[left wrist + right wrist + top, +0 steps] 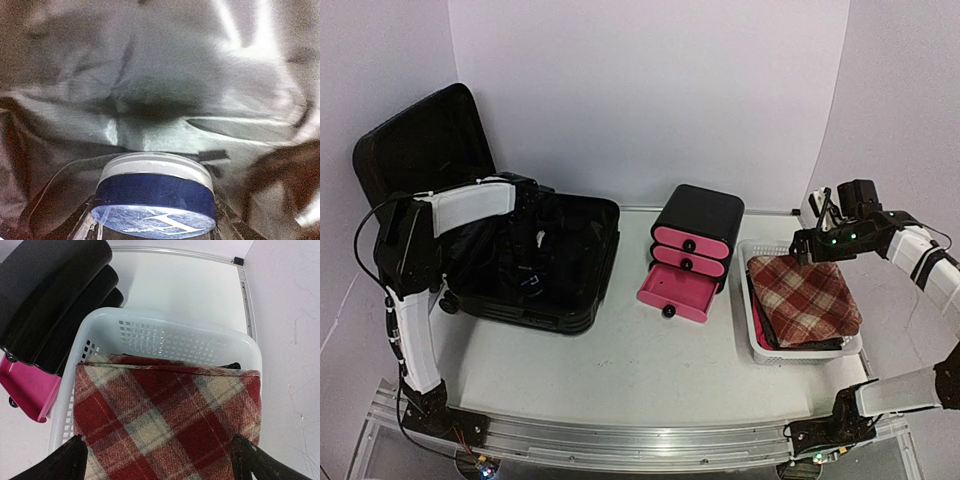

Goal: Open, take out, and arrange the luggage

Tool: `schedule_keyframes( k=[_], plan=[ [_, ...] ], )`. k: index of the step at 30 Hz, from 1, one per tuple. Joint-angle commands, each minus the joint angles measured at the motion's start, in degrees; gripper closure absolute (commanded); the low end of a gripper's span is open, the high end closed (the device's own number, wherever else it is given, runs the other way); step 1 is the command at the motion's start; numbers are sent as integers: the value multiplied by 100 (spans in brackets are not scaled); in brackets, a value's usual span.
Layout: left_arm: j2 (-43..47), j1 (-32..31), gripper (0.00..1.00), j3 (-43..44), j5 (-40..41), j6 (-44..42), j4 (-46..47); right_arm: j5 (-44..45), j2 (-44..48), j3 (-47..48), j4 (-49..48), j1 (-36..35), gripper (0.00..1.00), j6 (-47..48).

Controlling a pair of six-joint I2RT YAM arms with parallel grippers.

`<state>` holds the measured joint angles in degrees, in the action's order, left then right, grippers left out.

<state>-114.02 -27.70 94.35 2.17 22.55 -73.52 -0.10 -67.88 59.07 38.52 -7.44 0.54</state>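
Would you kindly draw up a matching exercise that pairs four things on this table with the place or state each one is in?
Things:
1. luggage
2. plaid cloth
3. bottom pink drawer
4. blue-banded round tin

Places or states:
A. pulled out from its black unit
B. lid raised, at the left of the table
C. lying in the white basket
D. held in the left gripper

Pairs: 1-B, 2-C, 3-A, 4-D
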Motion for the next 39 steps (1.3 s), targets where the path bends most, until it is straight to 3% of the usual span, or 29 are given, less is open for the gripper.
schedule_keyframes(
  k=[1,5,8,15,21,27,39],
  plan=[
    [779,-1,56,523,-35,154,37,-362,162,21,-40,-11,2,310],
    [1079,-330,55,830,-22,204,373,-1308,341,16,-38,-9,2,312],
    [1251,-661,55,678,-122,212,1308,-1918,573,-198,-189,-11,2,182],
    [1430,-1505,56,-408,-516,-34,4204,-1561,1403,-786,11,-8,2,-1423],
    [1150,-2400,55,-1056,-622,-66,5838,-1245,2792,-1531,377,-11,2,-2111],
    [187,-2789,55,-401,-747,-38,6085,-1483,3250,-1540,476,-11,2,-2050],
    [-1590,-2793,55,1277,-694,75,6110,-1706,3030,-1491,634,-7,2,-1859]
  ],
)
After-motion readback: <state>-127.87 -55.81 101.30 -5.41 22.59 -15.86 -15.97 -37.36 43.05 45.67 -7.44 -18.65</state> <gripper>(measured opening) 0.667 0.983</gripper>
